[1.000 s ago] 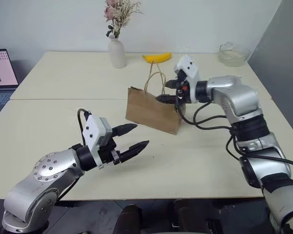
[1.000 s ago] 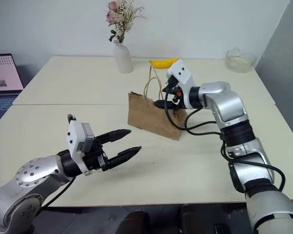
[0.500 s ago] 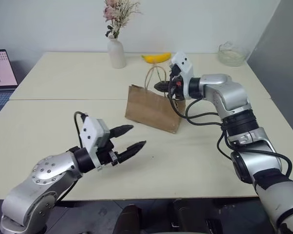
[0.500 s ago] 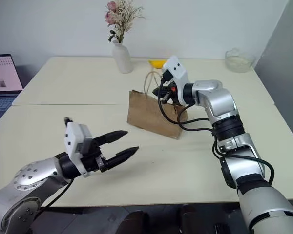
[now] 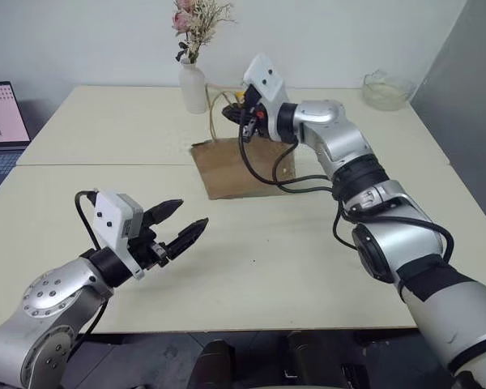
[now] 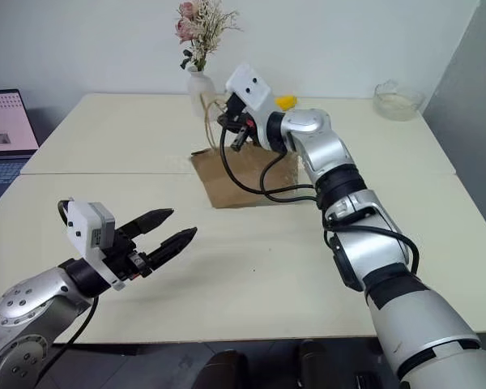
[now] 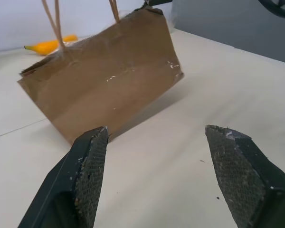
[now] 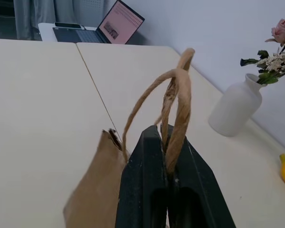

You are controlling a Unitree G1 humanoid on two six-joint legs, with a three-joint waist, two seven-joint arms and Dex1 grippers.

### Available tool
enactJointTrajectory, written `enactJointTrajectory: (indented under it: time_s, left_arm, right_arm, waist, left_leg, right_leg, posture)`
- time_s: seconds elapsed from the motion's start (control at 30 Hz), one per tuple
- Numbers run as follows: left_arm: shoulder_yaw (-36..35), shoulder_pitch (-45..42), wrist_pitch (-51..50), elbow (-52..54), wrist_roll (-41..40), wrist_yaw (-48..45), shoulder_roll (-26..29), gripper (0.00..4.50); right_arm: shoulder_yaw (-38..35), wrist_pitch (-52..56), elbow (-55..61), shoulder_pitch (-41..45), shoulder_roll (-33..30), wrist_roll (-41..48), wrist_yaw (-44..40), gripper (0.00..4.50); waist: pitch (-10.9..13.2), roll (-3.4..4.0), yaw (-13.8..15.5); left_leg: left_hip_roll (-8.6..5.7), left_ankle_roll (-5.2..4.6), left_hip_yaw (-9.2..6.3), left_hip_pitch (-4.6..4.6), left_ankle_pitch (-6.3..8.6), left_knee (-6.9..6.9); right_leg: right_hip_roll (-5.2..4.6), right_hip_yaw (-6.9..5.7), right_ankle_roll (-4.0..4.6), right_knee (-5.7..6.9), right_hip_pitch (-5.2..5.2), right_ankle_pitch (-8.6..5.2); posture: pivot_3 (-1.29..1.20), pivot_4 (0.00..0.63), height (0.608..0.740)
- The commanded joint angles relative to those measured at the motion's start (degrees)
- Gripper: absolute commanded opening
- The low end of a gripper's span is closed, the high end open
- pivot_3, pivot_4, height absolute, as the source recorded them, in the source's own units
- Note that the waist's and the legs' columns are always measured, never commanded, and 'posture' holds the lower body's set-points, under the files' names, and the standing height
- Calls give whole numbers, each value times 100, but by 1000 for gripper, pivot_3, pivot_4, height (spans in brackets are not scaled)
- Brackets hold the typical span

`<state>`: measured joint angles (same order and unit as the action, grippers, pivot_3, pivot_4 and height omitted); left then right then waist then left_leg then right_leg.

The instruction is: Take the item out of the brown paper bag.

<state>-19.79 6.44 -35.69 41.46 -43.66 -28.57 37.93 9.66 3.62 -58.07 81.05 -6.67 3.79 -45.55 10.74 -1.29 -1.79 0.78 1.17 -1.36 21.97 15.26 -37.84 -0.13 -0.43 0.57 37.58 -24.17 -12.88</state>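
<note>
Right wrist view: right fingers (image 8: 168, 142) clamped on bag handles (image 8: 178, 102); left wrist view: left fingers (image 5: 176, 223) apart over bare table (image 5: 308, 259).

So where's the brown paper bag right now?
The brown paper bag sits mid-table in the head views, just in front of the white vase and banana, its cord handles pinched in the right gripper.

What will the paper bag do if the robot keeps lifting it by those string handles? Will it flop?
Probably yes. The brown paper bag is thin and crumpled, and already leans with one bottom corner off the table in the left wrist view, so it likely swings and sags. The right gripper pinches only the cord handles, which look soft and bendy. It seems light.
</note>
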Motion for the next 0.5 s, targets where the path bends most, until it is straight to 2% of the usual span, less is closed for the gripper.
enactJointTrajectory:
  time_s: [0.03,0.27,0.5]
  left_arm:
    - [-144,59,128,271,-32,66,-37,3411]
    - [-87,62,141,298,7,107,-22,3411]
    - [-62,74,142,329,22,101,3,3411]
  right_arm:
    - [-210,-538,-349,338,62,-70,95,58]
    - [-9,-1276,-1149,352,91,-648,457,58]
    - [-474,-884,-1273,451,170,-426,302,58]
  waist:
    - [0,0,0]
    - [1,0,1]
    - [1,1,1]
  left_leg:
    - [0,0,0,0,0,1]
    - [0,0,-1,1,0,1]
    - [1,0,-2,1,0,2]
  right_leg:
    - [0,0,0,0,0,0]
    - [0,0,2,0,0,-1]
    - [0,-1,3,0,-1,-1]
  posture:
    - [0,150,740]
    - [0,150,740]
    - [0,150,740]
